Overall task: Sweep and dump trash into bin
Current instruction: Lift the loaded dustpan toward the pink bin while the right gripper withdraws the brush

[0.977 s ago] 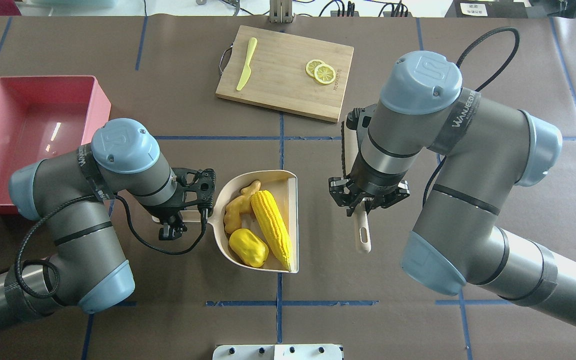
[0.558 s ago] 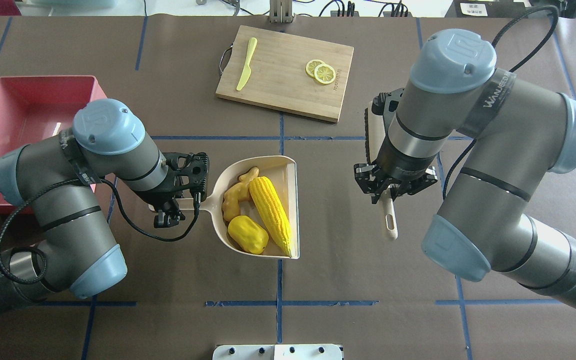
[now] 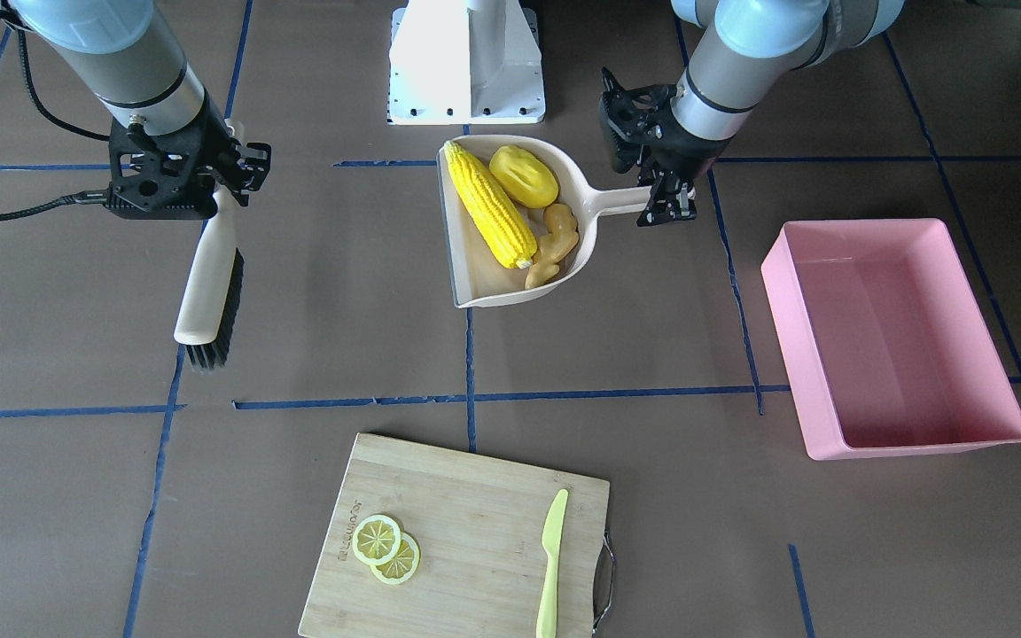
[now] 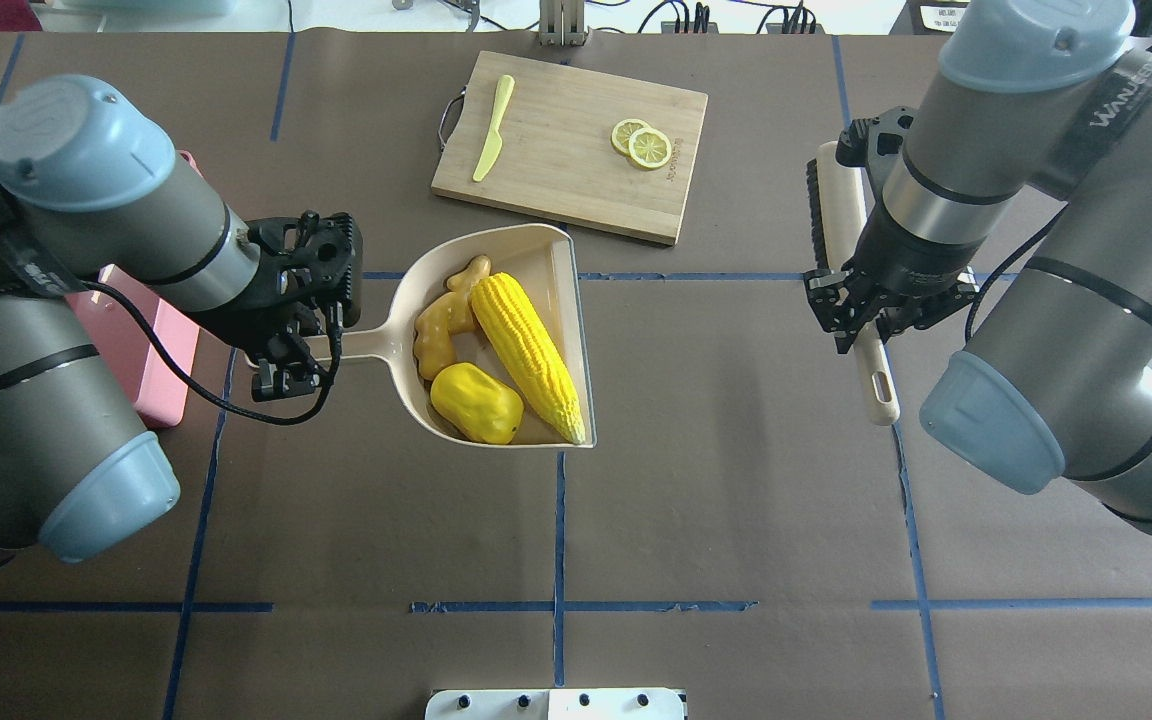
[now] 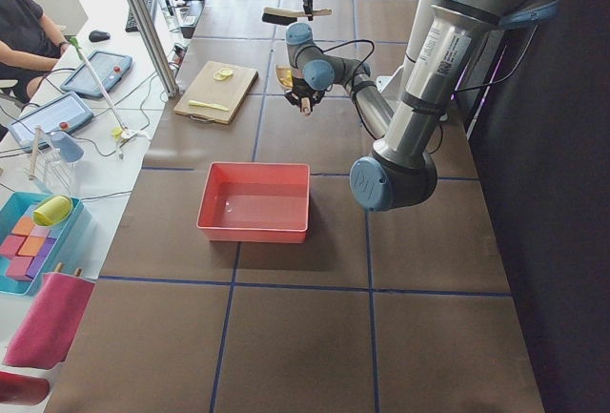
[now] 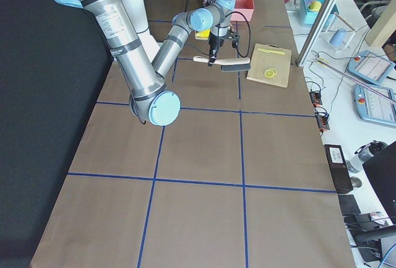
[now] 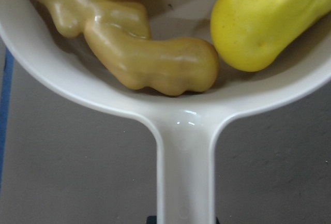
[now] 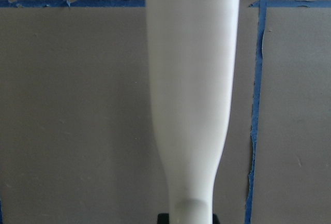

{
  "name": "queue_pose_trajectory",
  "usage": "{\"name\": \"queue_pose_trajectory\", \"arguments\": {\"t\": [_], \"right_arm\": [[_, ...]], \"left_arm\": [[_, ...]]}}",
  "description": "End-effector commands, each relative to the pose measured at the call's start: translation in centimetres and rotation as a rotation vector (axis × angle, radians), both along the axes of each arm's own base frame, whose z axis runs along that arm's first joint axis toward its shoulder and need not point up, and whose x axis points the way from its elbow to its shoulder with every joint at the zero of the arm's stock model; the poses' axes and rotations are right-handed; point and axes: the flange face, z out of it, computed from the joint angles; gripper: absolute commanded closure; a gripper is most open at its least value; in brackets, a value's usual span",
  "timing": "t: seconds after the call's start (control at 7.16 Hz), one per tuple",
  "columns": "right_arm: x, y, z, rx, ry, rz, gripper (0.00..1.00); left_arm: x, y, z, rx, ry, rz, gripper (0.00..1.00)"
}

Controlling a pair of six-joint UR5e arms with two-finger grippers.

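My left gripper (image 4: 286, 352) is shut on the handle of the cream dustpan (image 4: 536, 255) and holds it level above the table. In the pan lie the corn cob (image 4: 526, 340), the yellow lump (image 4: 476, 403) and the ginger root (image 4: 441, 325). The left wrist view shows the ginger (image 7: 139, 53) and the lump (image 7: 264, 22) close up. The pink bin (image 3: 900, 337) is empty; in the overhead view my left arm hides most of it (image 4: 171, 370). My right gripper (image 4: 871, 315) is shut on a cream brush (image 4: 841, 200), held above the table at the right.
A wooden cutting board (image 4: 571, 140) lies at the far middle with a lime-green knife (image 4: 493, 128) and two lemon slices (image 4: 641, 143). The robot's white base (image 3: 466, 62) stands at the near edge. Blue tape lines cross the brown table.
My left arm has raised the dustpan and carried it left and farther away, toward the bin. My right arm has carried the brush to the right and farther away.
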Motion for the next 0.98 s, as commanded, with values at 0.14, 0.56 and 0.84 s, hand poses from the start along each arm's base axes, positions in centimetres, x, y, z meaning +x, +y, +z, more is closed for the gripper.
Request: {"name": "queue_pose_trajectory", "arguments": {"t": [0.14,0.56,0.84], "right_arm": [[5.4,-1.4,4.1,0.061,0.023,-0.05,1.0],[10.9,-2.7,8.5,0.109,0.044,-0.098,1.0],[15.9,-3.2,12.6,0.146,0.059,-0.151,1.0]], "left_arm": [[-8.1,-0.4,-0.2,-0.016,0.012,-0.053,1.0],[-17.6,-3.2,4.7,-0.027,0.037,-0.068,1.0],[-23.6,-3.6,9.9,-0.01,0.014,-0.077,1.0]]}}
